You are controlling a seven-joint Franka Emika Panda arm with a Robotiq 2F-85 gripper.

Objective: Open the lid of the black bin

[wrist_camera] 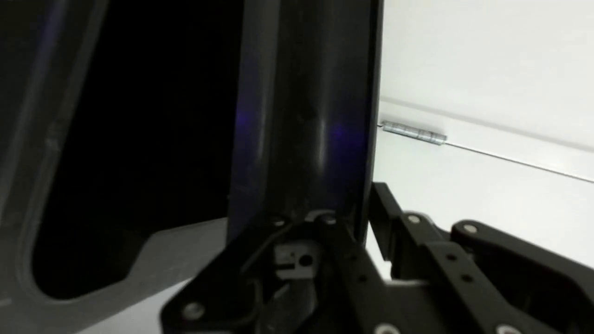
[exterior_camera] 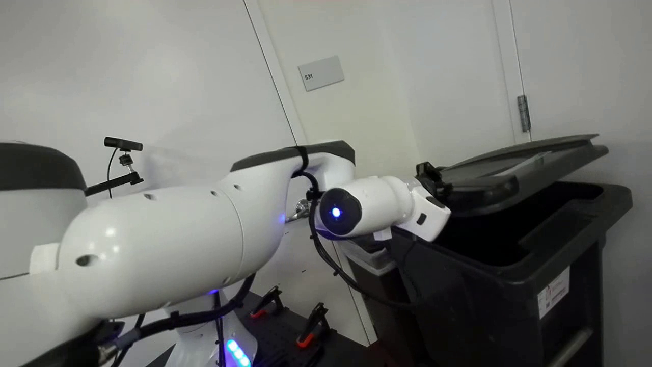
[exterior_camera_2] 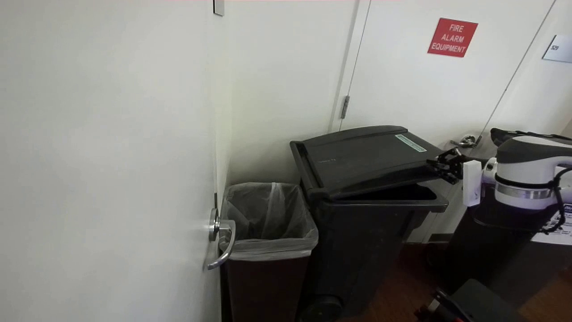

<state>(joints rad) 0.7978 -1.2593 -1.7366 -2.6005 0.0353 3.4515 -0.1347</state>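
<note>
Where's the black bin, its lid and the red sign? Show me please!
Black bin point(exterior_camera: 471, 303): in an exterior view, on its side wall.
Lid point(exterior_camera_2: 368, 158): in an exterior view, on its top.
Red sign point(exterior_camera_2: 453, 37): in an exterior view, on the word ALARM.

Arm point(exterior_camera: 163, 244) outstretched, wrist point(exterior_camera: 377, 204) bent, gripper point(exterior_camera_2: 435, 163) clamped tight.

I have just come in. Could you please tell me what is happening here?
A robot arm is holding the lid of a black bin partly open. Its gripper has the edge of the lid between its fingers. The lid is tilted, with a dark gap under it, so the opening seems only partly done. Beside it stands another bin, lined with a clear bag.
</note>
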